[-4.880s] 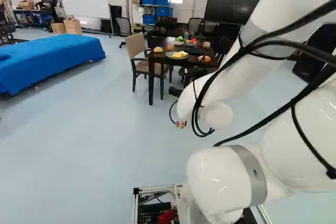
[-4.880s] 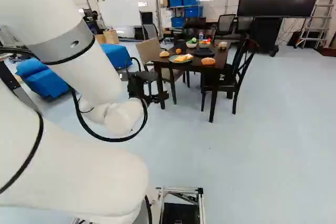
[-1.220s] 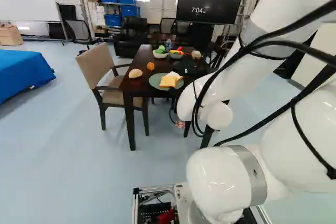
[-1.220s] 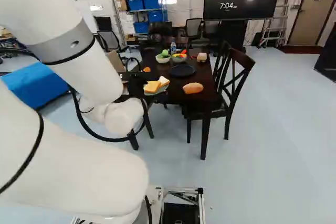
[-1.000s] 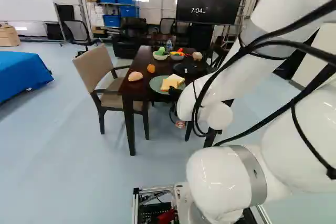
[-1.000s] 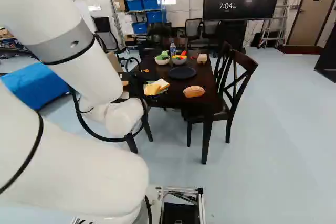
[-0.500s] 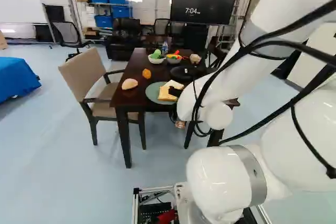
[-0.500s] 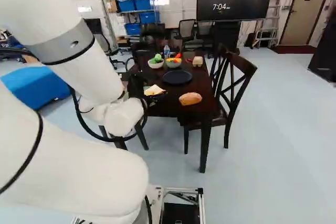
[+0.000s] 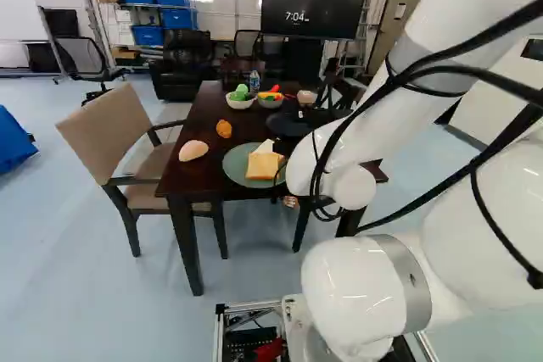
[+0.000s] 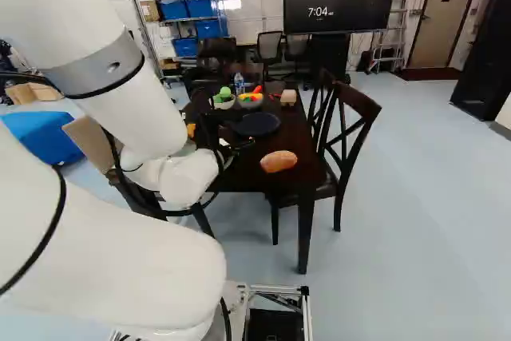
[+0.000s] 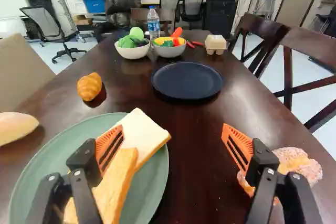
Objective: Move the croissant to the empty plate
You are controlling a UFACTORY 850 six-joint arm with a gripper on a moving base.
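Wrist view: croissant (image 11: 89, 86) ahead of us, base now driven close to the table (image 11: 247, 98)

The base has moved: in both base views the table has grown nearer and slid leftward, so we judge that we have driven forward and turned a little right. Our arm keeps its pose against the joint at the views' foot.

Our gripper (image 11: 172, 130) stands wide apart, with nothing between its fingers. One finger overlaps our sight of the bread slices (image 11: 144, 132) on the green plate (image 11: 63, 142); whether it touches them we cannot tell.

The croissant lies on the bare surface, beyond the green plate and inward from the edge where the tan chair (image 9: 102, 137) stands. The dark plate (image 11: 187, 81) holds nothing and sits farther toward the far edge, between the two side edges.

For the task, the approach looks nearly done and the grasp still to come. We should lift clear of the bread, shift toward the tan chair's edge, then come down over the croissant. Going straight forward could drag the slices.
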